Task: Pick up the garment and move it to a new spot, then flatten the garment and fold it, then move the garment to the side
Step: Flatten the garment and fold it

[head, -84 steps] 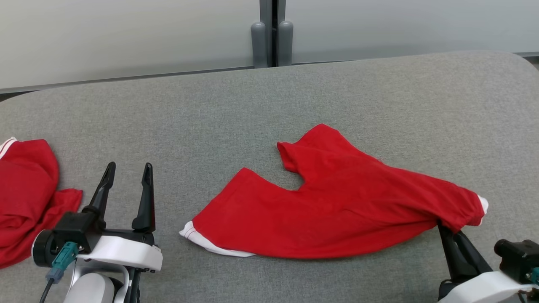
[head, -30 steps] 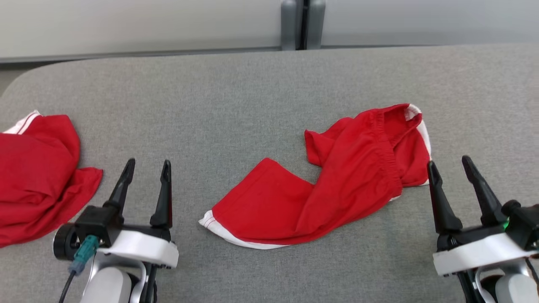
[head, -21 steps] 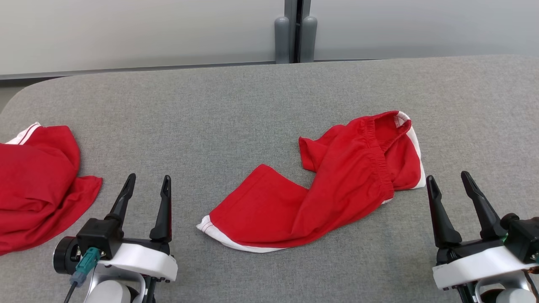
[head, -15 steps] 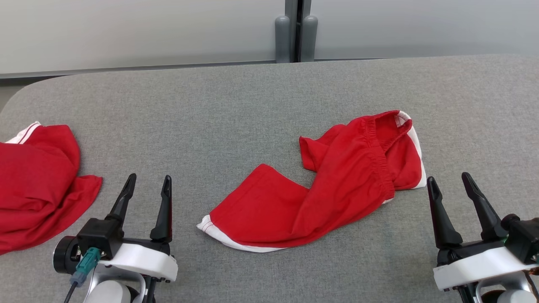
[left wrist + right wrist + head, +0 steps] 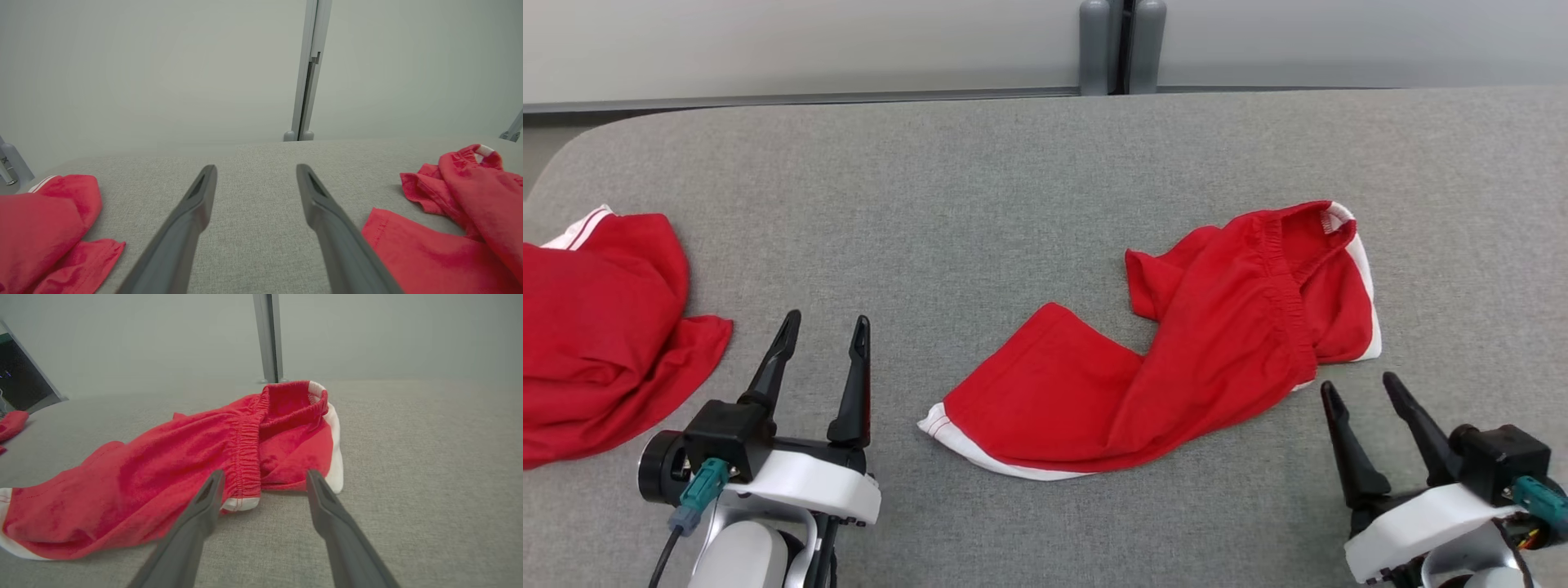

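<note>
The garment (image 5: pixel 1176 351) is a pair of red shorts with white trim, lying crumpled on the grey padded table (image 5: pixel 980 220), right of the middle. Its elastic waistband end is folded over at the right. My right gripper (image 5: pixel 1359 382) stands open just in front of that waistband end, apart from the cloth; in the right wrist view the garment (image 5: pixel 184 465) lies just beyond my open right gripper (image 5: pixel 265 473). My left gripper (image 5: pixel 827 318) is open and empty to the left of the hem. In the left wrist view my left gripper (image 5: pixel 256 167) points over bare table, the garment (image 5: pixel 449 245) to its right.
A second red garment (image 5: pixel 596 327) with white stripes is heaped at the table's left edge, left of my left gripper. Pale wall panels with a grey post (image 5: pixel 1123 45) stand behind the table's far edge. Bare grey surface lies between the two garments.
The right gripper, under the waistband end 2.8 s ago, let it go, leaving it folded over. Since half a second ago the head view has shifted and the right gripper has drawn back.
</note>
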Controlling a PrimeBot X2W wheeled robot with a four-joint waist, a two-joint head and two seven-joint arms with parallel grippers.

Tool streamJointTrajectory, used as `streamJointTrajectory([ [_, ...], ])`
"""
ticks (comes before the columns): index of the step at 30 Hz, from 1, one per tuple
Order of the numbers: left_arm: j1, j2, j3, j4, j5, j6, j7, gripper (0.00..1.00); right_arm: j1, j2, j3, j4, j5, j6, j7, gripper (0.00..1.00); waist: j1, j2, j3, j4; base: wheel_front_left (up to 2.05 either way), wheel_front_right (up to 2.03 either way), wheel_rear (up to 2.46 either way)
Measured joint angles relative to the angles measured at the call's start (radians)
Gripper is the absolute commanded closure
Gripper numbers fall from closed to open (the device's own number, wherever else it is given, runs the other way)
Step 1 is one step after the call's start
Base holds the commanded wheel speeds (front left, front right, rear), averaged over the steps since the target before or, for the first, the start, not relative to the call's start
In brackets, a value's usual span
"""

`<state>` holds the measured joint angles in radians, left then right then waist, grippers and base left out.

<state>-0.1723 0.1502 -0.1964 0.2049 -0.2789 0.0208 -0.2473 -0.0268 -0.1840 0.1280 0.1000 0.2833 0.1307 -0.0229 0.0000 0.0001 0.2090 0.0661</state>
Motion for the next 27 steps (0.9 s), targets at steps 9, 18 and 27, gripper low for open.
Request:
streamJointTrajectory([
  [9,-0.04,-0.014,-0.008,0.018,0.0,-0.003,-0.009,0.0,-0.124,-0.014,0.086,0.185,0.047,0.0,-0.038,0.0,0.0,-0.0001,0.059,0.03,0.0,0.0,0.0],
  [18,-0.062,-0.017,-0.007,0.03,0.0,-0.007,-0.013,0.0,-0.188,-0.043,0.146,0.242,0.098,0.0,-0.095,1.0,0.0,0.0,0.086,0.029,0.0,0.0,0.0],
  [27,-0.061,-0.015,0.011,0.029,0.001,-0.006,-0.016,0.0,-0.049,-0.052,0.072,0.058,0.089,0.0,-0.112,1.0,0.0,0.0,0.073,0.005,0.0,0.0,0.0],
])
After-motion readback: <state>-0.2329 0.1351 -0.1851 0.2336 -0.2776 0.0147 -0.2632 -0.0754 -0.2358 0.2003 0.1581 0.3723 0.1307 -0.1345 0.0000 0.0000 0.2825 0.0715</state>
